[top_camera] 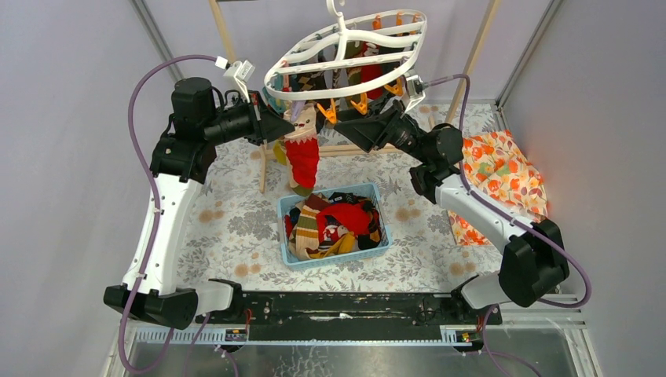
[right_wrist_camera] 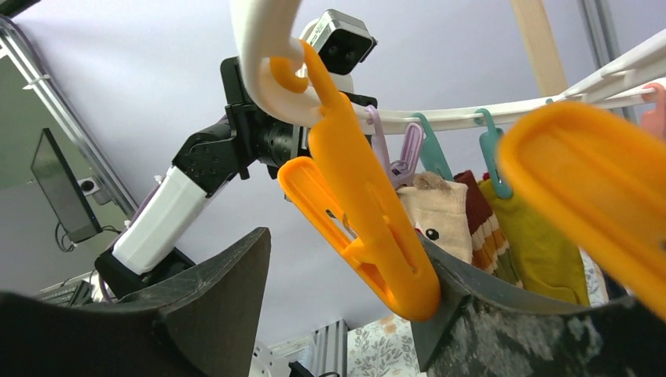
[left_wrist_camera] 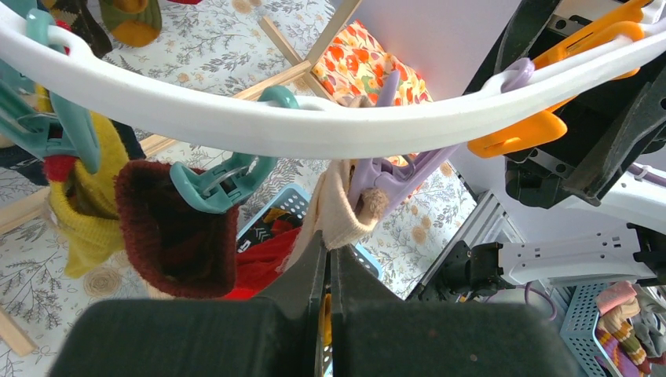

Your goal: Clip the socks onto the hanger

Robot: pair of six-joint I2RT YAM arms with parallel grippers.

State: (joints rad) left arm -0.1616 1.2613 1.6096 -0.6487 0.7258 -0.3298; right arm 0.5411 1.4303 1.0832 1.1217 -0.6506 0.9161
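The white oval hanger [top_camera: 345, 47] hangs at the top centre with several socks clipped to it. My left gripper [top_camera: 292, 123] is shut on the cuff of a cream and red sock [top_camera: 302, 153] that hangs below the hanger's front rim. In the left wrist view my left gripper [left_wrist_camera: 328, 245] pinches the cream cuff [left_wrist_camera: 342, 212], which sits in a purple clip [left_wrist_camera: 397, 177] under the rim [left_wrist_camera: 314, 126]. My right gripper [right_wrist_camera: 345, 259] is open around an orange clip [right_wrist_camera: 369, 212]; the clip touches its right finger. It sits just right of the sock [top_camera: 344, 119].
A blue basket [top_camera: 377, 196] of loose socks stands on the floral table below the hanger. An orange floral cloth [top_camera: 503, 177] lies at the right. A wooden rail frame [top_camera: 263, 161] stands behind. A maroon sock [left_wrist_camera: 177, 236] and a yellow sock [left_wrist_camera: 86, 212] hang on teal clips beside my left gripper.
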